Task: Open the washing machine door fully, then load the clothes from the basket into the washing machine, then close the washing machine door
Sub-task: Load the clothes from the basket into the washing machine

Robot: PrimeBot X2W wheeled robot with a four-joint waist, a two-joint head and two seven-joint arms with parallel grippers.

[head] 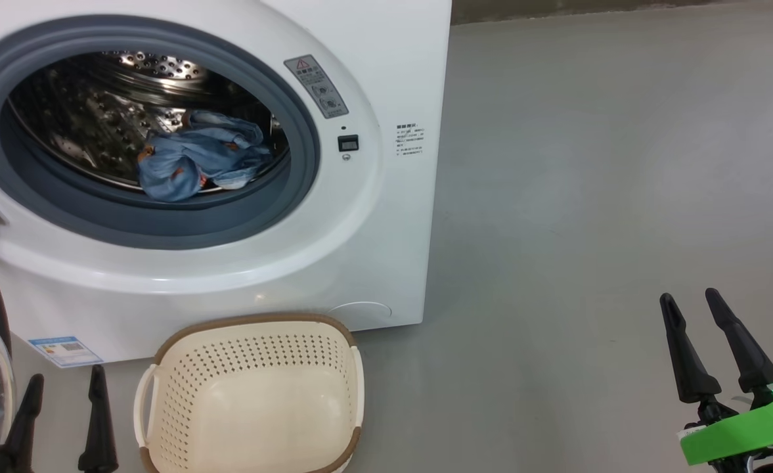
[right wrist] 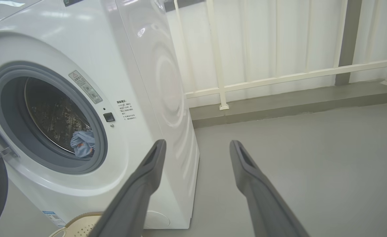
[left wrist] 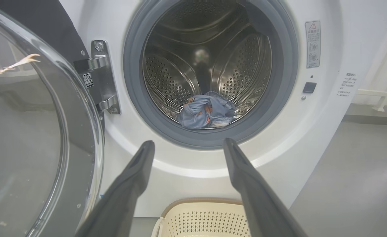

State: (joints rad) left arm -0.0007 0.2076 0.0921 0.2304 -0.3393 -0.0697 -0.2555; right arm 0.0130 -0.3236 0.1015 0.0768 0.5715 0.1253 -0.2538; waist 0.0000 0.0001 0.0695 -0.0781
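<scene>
The left hand (head: 66, 373) hangs open and empty, fingers spread, just left of the empty basket (head: 255, 358). Ahead of it and higher, the clothes (head: 196, 161) lie in the drum (left wrist: 180, 75) of the washing machine (head: 386, 66). The washing machine door (left wrist: 22, 131) stands swung open on its left. The right hand (head: 690, 294), also open and holding nothing, hangs over the floor (head: 590, 197), well to the machine's right.

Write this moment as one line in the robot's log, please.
door open | clothes in drum | basket looks empty | left claw open | right claw open | likely next: close door
</scene>
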